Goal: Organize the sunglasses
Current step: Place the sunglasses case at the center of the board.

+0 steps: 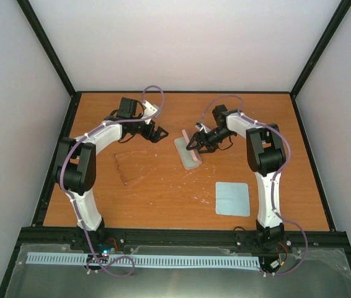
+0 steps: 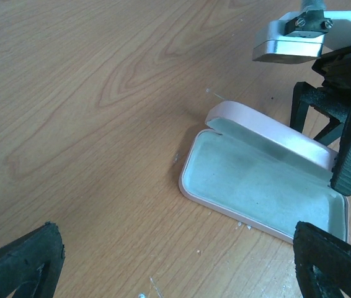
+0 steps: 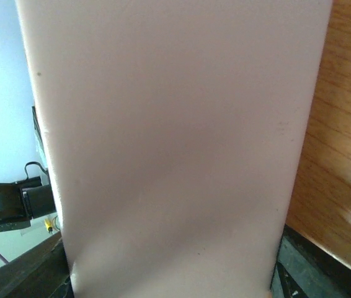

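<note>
pink case (image 2: 250,180) lies open on the table (image 1: 163,198). its lid is partly up and its pale green inside has nothing in it. so the opening part looks still under way.

the sunglasses (image 1: 132,166) are not put away yet. they lie on the wood near the left arm, to the left of the case in the top view and apart from it. they are thin and almost the same colour as the table, so they are hard to see. nothing touches them.

the left gripper (image 1: 157,134) hangs over the table, a bit behind the sunglasses and near the case. its fingers are spread wide and hold nothing. the right gripper (image 1: 194,144) is right at the raised lid, and the lid fills its own camera. i cannot tell if it is squeezing the lid or only resting by it.

what is left, i think: finish opening the lid, pick up the sunglasses, maybe fold their arms, lay them in the case, and close the lid. the blue cloth (image 1: 232,198) lies by itself in front of the right arm. it may need to go in too, but that is a guess.

counting: one pair of sunglasses, one case, one cloth, two grippers.
</note>
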### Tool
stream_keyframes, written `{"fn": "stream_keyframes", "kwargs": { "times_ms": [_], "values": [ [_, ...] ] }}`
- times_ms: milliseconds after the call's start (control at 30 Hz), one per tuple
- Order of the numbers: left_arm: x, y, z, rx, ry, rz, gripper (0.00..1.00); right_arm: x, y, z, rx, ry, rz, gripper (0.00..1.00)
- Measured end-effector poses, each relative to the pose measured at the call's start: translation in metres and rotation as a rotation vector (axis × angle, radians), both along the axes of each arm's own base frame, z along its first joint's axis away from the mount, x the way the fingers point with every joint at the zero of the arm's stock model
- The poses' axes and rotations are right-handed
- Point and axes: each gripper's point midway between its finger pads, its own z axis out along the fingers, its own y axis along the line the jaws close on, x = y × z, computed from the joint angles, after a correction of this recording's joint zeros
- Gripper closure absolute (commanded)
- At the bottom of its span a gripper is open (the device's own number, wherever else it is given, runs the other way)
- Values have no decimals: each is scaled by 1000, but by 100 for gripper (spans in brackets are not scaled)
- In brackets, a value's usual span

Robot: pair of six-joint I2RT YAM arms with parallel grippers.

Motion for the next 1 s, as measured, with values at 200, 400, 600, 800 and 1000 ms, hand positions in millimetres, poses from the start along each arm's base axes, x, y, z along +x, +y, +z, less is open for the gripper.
{"fn": "stream_keyframes", "kwargs": {
  "times_ms": [200,400,600,800,1000],
  "values": [
    [0,-1,-3,-3,8,-3,0,1,-2,-1,-7,-3,-5,20],
    [-1,-1,-2,-9,12,-2,1,3,-7,-5,-31,-9,-15,13],
    [-1,-2,-1,-15,13,-3,0,6,-12,1,-68,-45,-21,12],
    [0,-2,-3,-16,17,-2,1,16,-27,24,-142,-132,-61,12],
    [12,-8,-12,-23,35,-12,41,34,-63,60,-244,-257,-159,75]
  ]
}}
